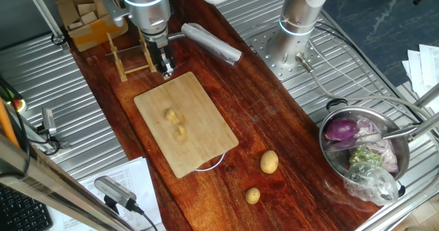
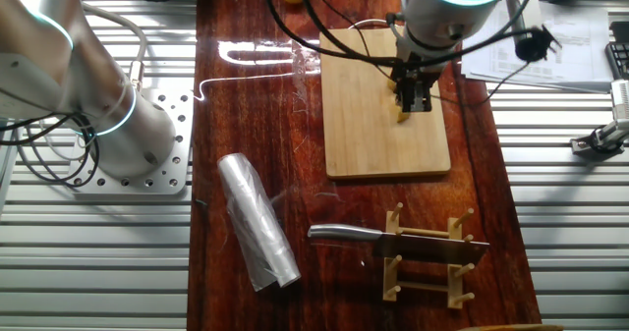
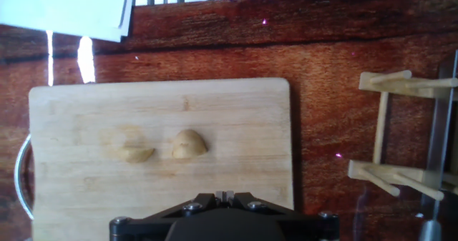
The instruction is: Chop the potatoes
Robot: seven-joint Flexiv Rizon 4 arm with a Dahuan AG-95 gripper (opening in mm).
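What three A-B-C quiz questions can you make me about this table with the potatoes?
1. Where are the cut potato pieces?
A. in the metal pot
B. on the cutting board
C. on the wooden rack

2. How many whole potatoes lie on the table beside the board?
A. none
B. five
C. two

3. What is the cleaver doing?
A. resting in the wooden rack
B. lying on the board
C. sitting in the pot

Answers:
1 B, the hand view shows the pale pieces on the board.
2 C, two round ones lie on the dark wood.
3 A, its blade sits between the rack's pegs.
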